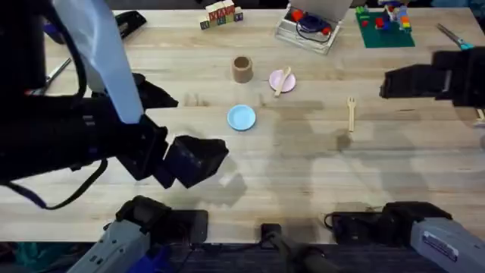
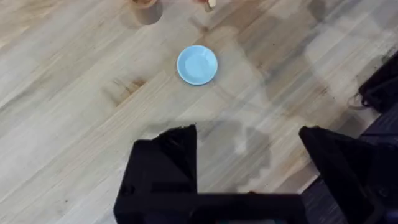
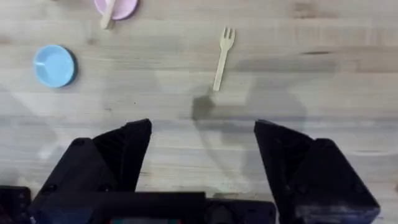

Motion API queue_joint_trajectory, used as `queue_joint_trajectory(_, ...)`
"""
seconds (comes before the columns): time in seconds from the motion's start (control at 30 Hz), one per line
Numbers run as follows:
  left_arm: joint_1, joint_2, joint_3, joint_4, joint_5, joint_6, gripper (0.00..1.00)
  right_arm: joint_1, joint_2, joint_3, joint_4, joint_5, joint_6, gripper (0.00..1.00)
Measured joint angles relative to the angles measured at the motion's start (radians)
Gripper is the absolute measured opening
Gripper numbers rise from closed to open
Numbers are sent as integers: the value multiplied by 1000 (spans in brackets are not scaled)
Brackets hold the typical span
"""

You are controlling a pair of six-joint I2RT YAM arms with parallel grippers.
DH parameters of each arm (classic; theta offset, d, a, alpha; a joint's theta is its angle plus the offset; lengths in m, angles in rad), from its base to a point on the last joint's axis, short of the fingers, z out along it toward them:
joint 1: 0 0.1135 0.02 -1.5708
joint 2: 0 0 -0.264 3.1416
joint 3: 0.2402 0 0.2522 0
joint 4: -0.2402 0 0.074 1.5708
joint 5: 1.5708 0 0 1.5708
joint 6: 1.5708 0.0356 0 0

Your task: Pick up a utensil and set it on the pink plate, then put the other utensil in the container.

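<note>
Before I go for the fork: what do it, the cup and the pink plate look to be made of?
The fork: pale matte wood, by its tan colour and thin flat shape. The cup: brown and dull, likely cork or wood; I cannot tell which. The pink plate: smooth, even pastel, probably plastic, possibly glazed ceramic.

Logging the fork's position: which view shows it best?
Right wrist view: the fork lies whole and unobstructed on the table, prongs distinct. Overhead shows it smaller. In the left wrist view I cannot make it out.

pale wooden plank table [image 1: 303,174], evenly lit, perhaps from overhead.
</note>
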Motion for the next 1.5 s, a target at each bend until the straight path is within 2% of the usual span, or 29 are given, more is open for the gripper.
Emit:
queue_joint_trajectory(0.33,0,0,0,0,3,10,995,0,217,0,15,31,62,996)
queue_joint_trajectory(0.53,0,0,0,0,3,10,995,0,322,-2,85,34,69,995)
queue_joint_trajectory(1.03,0,0,0,-1,3,10,995,0,342,-251,366,36,105,997)
queue_joint_trajectory(1.2,0,0,0,-29,3,10,995,0,366,-265,408,37,109,996)
queue_joint_trajectory(1.5,0,0,0,-38,3,10,995,0,498,-266,438,37,114,995)
